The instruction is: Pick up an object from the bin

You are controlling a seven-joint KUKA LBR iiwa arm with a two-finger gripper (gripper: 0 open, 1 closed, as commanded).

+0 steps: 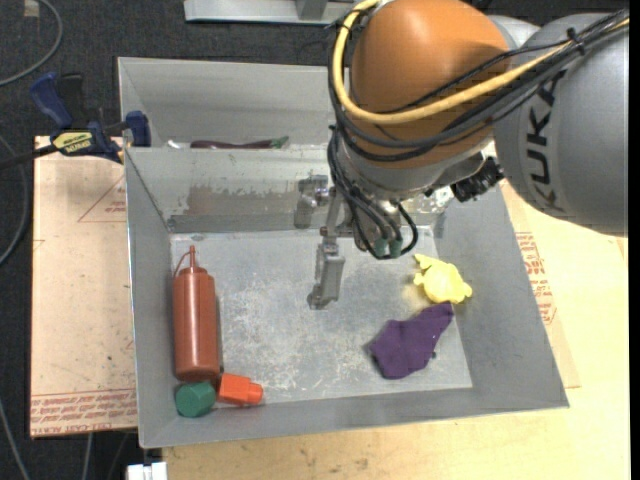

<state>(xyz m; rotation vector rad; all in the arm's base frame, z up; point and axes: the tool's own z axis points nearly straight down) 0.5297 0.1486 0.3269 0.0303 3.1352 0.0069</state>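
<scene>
My end effector (pixel 326 273) hangs over bare floor in the middle of the bin (pixel 262 313); how wide it is, I can't tell. Yellow toy (pixel 440 281) and purple cloth (pixel 409 343) lie apart at view's right, brown bottle (pixel 195 318) along the left wall. Nothing sits beneath to grab, I judge.

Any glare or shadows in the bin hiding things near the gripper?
Camera view: bin floor evenly lit, no hard shadows; pale sheen on the back wall; yellow toy and purple cloth near the gripper show plainly; the orange cover blocks the back wall's right part.
</scene>
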